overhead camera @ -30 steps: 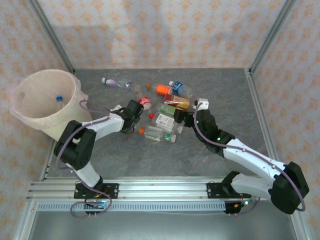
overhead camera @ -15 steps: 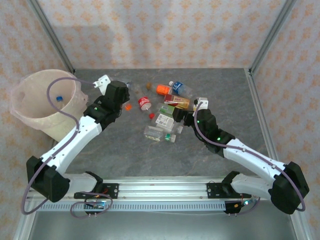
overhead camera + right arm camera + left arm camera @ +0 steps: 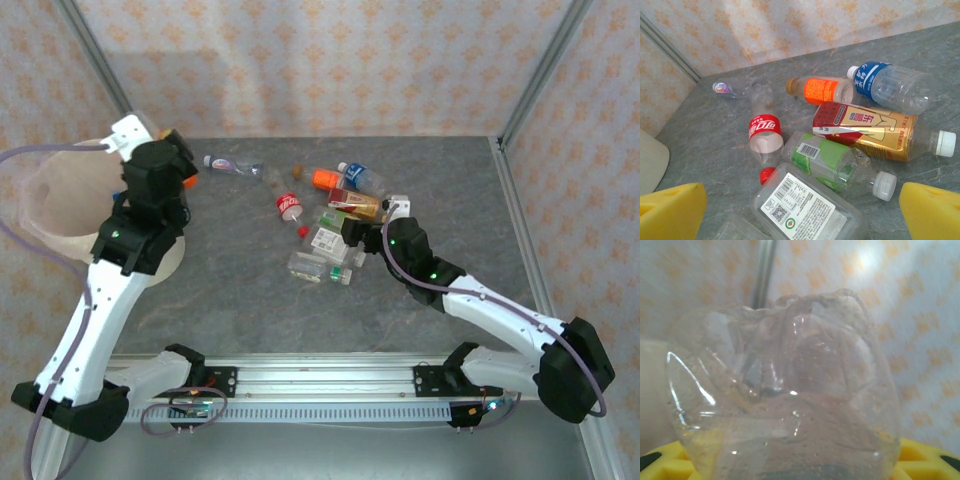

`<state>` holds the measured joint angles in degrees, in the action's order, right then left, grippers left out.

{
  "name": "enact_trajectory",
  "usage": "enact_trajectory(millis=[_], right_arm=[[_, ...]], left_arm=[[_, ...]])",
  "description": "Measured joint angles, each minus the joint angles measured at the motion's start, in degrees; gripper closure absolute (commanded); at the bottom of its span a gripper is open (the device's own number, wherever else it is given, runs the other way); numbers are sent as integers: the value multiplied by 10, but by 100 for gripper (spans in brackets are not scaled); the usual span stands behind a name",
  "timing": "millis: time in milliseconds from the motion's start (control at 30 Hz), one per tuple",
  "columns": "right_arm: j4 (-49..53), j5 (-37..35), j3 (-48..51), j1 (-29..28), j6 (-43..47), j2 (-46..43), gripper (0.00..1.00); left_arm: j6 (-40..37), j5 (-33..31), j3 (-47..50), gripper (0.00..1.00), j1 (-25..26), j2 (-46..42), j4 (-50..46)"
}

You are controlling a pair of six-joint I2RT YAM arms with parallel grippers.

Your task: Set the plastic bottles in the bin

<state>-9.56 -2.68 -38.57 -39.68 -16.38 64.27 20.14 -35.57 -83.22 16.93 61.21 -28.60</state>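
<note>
Top view: your left arm is up at the big pale beige bucket with the pinkish bag liner. The wrist sits about over its right rim, not the middle. The remaining small clear plastic bottles lie in a loose pile mid-desk. A lone clear bottle lies apart toward the back. The right jaws hang at the pile's right edge.

Left wrist view: the left jaws grip a crumpled clear plastic bottle, dented base toward the lens, yellow pads on both sides. Wall and, at the left edge, a bit of the pale bucket are behind it, so I can't tell from here whether the bucket mouth is underneath.

Right wrist view: the right jaws are wide open, nothing between their pads. Closest below are the flat white-label bottle, green-label bottle and red-label bottle.

Step in hand, as I read it: the drop. Move the wrist further in over the mouth before you open, so the bottle clears the bag fold and doesn't bounce off the rim. Open fully; a crushed bottle can hang on one pad.
</note>
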Motion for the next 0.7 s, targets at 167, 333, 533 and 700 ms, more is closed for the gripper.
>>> enact_trajectory(millis=[167, 333, 533, 700], right_arm=[[0, 9, -7, 0, 2, 19, 1], [1, 21, -30, 0, 6, 29, 1], [0, 32, -52, 0, 10, 33, 1], [1, 40, -56, 0, 10, 46, 1]], left_arm=[[-34, -24, -43, 49, -92, -1, -21], [-31, -24, -73, 48, -211, 19, -77], [0, -12, -64, 48, -286, 43, -115], [43, -14, -56, 49, -332, 82, -156]])
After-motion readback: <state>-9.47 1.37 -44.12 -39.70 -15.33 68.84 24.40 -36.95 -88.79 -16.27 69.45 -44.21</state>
